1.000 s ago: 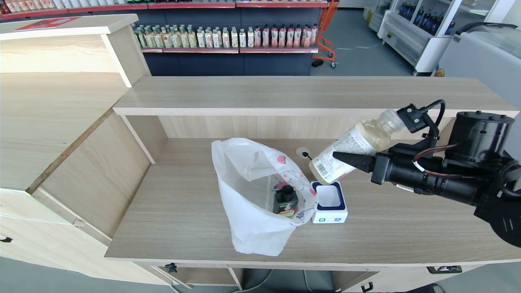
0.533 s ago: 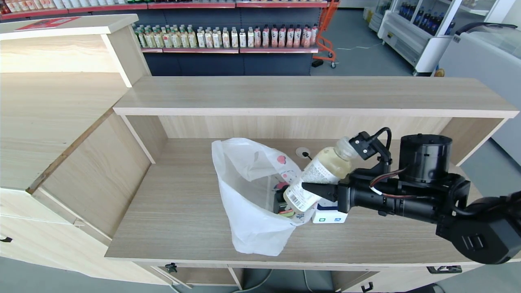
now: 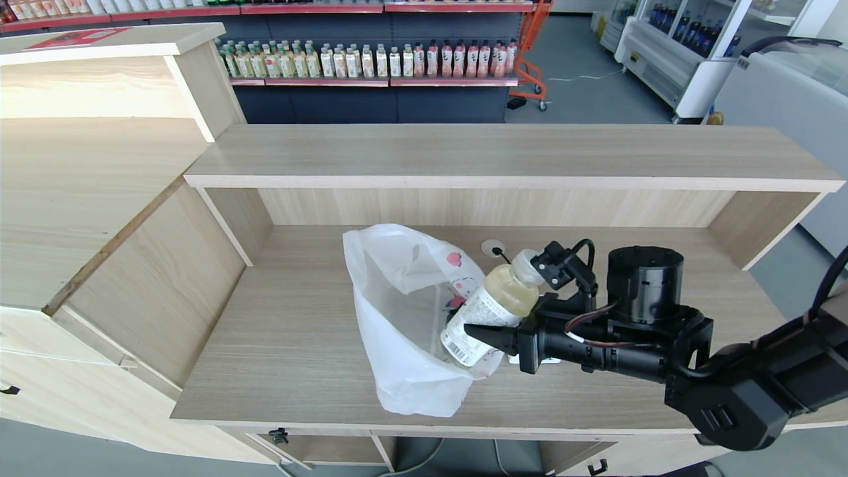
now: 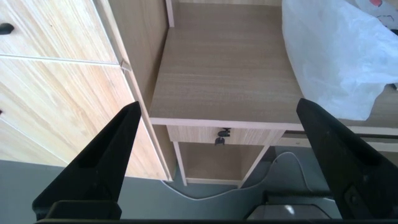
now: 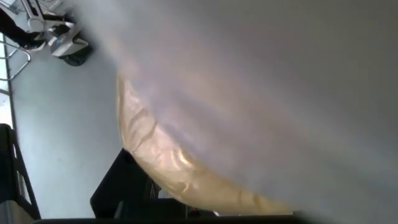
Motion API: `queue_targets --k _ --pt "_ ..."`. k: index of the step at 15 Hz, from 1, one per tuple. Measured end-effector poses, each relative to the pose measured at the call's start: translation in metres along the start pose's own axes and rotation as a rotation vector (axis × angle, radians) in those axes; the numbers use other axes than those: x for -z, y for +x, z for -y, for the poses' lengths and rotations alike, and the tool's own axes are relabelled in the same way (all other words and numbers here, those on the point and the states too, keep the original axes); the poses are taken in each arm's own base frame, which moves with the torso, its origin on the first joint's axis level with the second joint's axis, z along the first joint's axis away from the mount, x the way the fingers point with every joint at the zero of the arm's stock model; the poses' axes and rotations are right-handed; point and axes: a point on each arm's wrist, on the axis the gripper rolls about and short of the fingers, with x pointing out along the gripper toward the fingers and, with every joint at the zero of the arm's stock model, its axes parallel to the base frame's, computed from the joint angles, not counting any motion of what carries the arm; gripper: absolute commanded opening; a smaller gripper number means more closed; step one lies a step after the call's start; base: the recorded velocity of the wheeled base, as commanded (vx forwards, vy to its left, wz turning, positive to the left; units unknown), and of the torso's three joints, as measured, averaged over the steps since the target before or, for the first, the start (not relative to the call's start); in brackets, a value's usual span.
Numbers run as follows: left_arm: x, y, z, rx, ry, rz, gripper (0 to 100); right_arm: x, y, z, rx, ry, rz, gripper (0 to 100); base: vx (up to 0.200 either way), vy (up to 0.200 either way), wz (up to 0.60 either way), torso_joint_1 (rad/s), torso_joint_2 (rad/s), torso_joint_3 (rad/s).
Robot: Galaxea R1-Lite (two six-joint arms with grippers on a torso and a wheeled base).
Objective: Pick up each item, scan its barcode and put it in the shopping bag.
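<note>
A clear bottle (image 3: pixel 489 311) of pale yellow drink, with a white label and a barcode near its base, hangs tilted with its base in the mouth of the white plastic shopping bag (image 3: pixel 397 324). My right gripper (image 3: pixel 493 326) is shut on the bottle's lower body, reaching in from the right. Up close, the bottle (image 5: pixel 180 174) sits against the right wrist camera. A dark item (image 3: pixel 456 305) shows inside the bag just behind the bottle. My left gripper (image 4: pixel 217 162) is open and holds nothing, high in front of the counter's front left corner, with the bag (image 4: pixel 348 56) beyond it.
The wooden counter (image 3: pixel 298 344) has a raised shelf (image 3: pixel 503 156) behind it and a side wall on the left. A white scanner (image 3: pixel 515 360) shows as a sliver behind my right arm. A cable hole (image 3: pixel 493 250) lies behind the bag. Shop shelves with bottles stand far back.
My right gripper has carried the bottle down and to the left, from above the scanner to the bag's mouth. The scanner is now mostly covered by the arm.
</note>
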Motion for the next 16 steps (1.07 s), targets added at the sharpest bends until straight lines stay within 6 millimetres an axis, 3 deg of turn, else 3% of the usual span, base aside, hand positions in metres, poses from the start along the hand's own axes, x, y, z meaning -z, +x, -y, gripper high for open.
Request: queue_targets --k 2,7,16 --pt "0.0 0.0 0.0 0.0 0.0 0.0 100 0.001 0.003 0.002 0.003 0.002 -0.001 0 0.0 0.0 0.0 0.0 0.0 0.0" --pt "0.0 0.0 0.0 -0.001 0.0 0.0 100 -0.027 0.007 0.018 0.031 0.011 0.097 0 0.0 0.0 0.0 0.0 0.0 0.0" --pt "0.0 0.0 0.0 0.0 0.0 0.0 100 -0.039 0.032 0.05 0.06 0.007 0.155 0 0.0 0.0 0.0 0.0 0.0 0.0"
